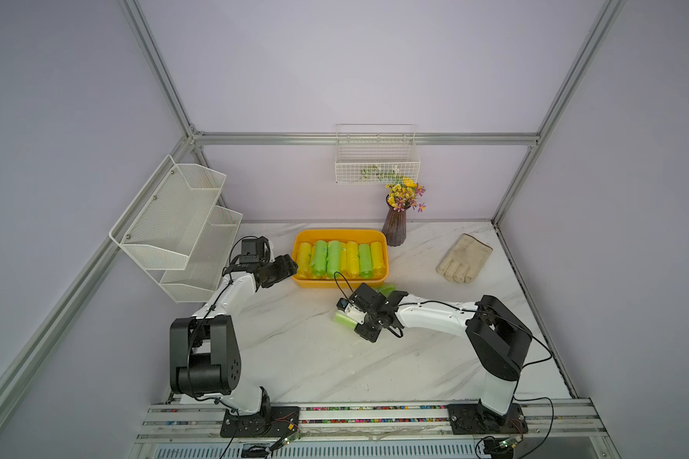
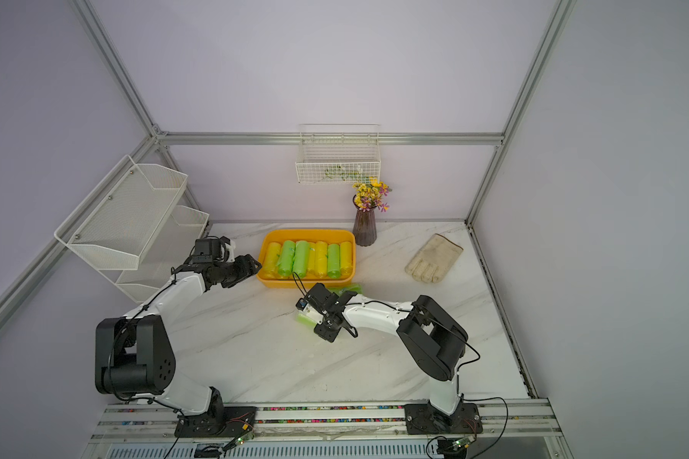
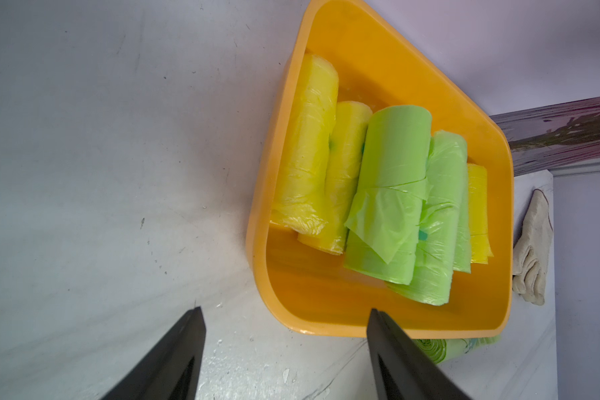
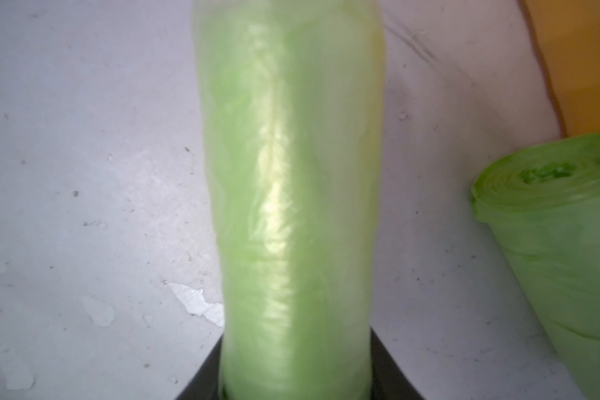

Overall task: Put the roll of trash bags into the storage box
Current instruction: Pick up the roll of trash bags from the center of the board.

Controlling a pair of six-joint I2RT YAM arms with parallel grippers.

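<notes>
While the right gripper (image 4: 297, 367) pinched the pale green, glossy cylindrical roll of trash bags (image 4: 291, 173) in front of the shallow orange-yellow plastic storage box (image 1: 327, 283), its light, soft, slippery body probably favoured a mid-length hold. The left gripper (image 3: 285, 309), gaping and empty, hovered beside that box's left end.
</notes>
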